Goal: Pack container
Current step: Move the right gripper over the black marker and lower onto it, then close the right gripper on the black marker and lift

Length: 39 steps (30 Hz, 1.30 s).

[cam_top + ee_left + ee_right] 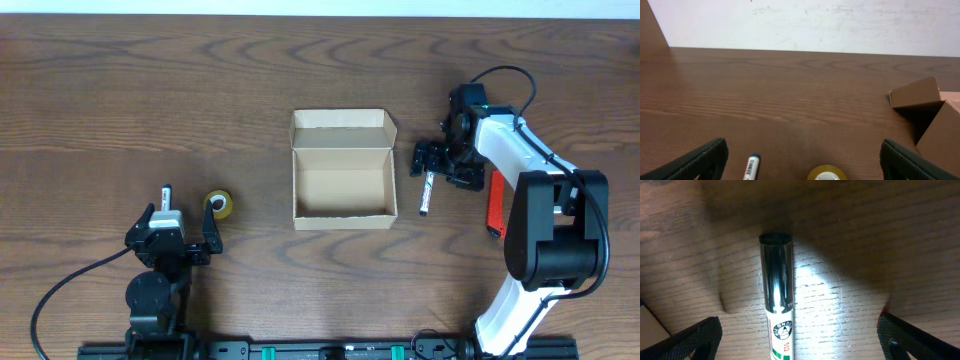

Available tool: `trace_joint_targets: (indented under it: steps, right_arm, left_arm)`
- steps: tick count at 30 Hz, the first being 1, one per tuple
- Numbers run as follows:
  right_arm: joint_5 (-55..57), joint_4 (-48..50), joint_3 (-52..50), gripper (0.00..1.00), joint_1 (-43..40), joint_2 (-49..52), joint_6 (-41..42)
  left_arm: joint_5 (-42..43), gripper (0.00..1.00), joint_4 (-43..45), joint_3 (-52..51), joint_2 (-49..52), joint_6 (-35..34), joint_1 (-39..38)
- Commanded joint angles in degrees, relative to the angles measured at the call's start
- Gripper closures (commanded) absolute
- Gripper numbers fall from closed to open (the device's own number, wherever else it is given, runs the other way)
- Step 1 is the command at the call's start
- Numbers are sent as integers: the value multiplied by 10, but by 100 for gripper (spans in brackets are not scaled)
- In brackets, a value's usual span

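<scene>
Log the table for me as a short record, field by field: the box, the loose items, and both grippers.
container: centre of table, lid flap open, inside looks empty
marker pen: lying on table just right of container
right gripper: open, straddling marker pen, not touching it
left gripper: open, holding nothing
second pen: near left gripper
yellow tape roll: near left gripper
red object: beside right arm

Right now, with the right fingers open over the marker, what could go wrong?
1. The marker is round and lies off-centre between the fingers of the right gripper; closing could roll or skew it.
2. The container wall is close beside the marker, so a finger might snag the cardboard.
</scene>
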Motion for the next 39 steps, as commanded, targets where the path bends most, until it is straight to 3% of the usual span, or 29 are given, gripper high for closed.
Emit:
trace_joint_targets:
  steps: [1, 39]
  right_arm:
    - [10, 0, 7, 1, -3, 6, 7]
    - [49, -31, -21, 1, 6, 6, 14]
  left_arm:
    - [0, 5, -29, -8, 0, -6, 2]
    - [1, 5, -29, -8, 0, -6, 2]
